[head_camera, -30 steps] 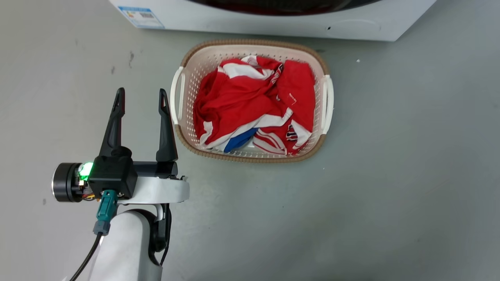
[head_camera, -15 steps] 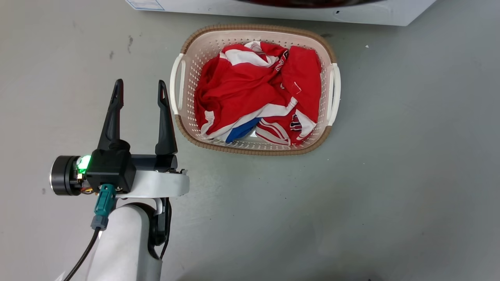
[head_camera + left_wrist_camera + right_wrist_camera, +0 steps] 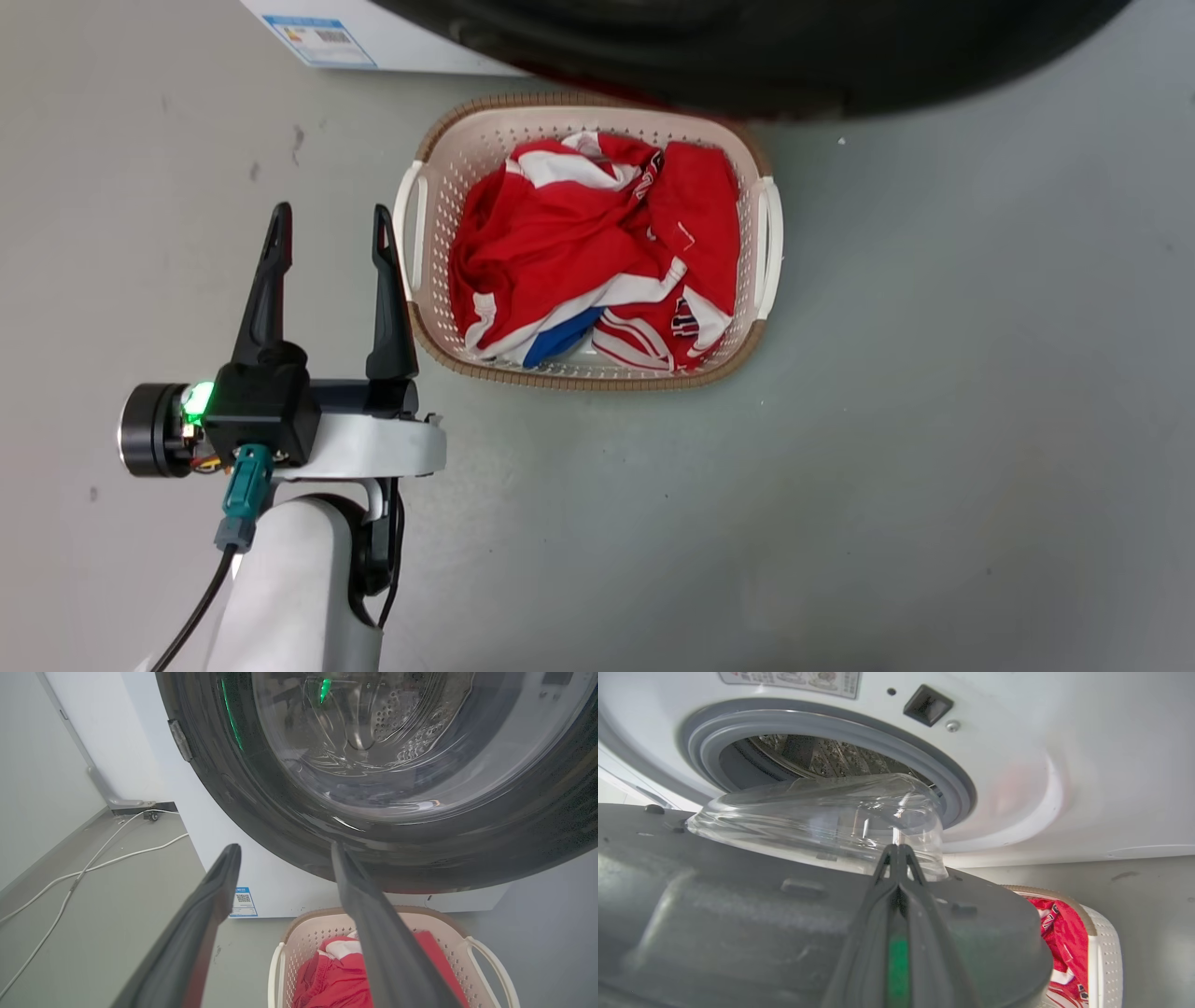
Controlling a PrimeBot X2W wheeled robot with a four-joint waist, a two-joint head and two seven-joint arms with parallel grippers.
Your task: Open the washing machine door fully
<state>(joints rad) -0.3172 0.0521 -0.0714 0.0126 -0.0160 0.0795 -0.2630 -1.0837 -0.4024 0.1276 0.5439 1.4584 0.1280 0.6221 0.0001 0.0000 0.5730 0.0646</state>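
Note:
The washing machine (image 3: 401,37) is a white box at the top of the head view, with a blue label (image 3: 319,39). The washing machine door (image 3: 747,47), a glossy black disc, stands swung out over the far rim of the basket. My left gripper (image 3: 330,219) is open and empty at the lower left, apart from the door. In the left wrist view the door (image 3: 261,812) with its glass centre looms just beyond my open left gripper (image 3: 284,847). My right gripper (image 3: 899,849) is shut, lying over the door's grey inner face (image 3: 738,924) with its tips at the glass bowl (image 3: 817,812). Behind it are the grey rubber ring (image 3: 952,784) and the drum.
A white laundry basket (image 3: 408,224) with red, white and blue clothes (image 3: 597,252) sits on the grey floor directly below the door. White cables (image 3: 93,868) trail along the floor left of the machine, near a wall.
The head camera has shifted. The door, earlier just a dark edge on the machine front, now juts out as a black disc over the basket's far rim. My left gripper stays open.

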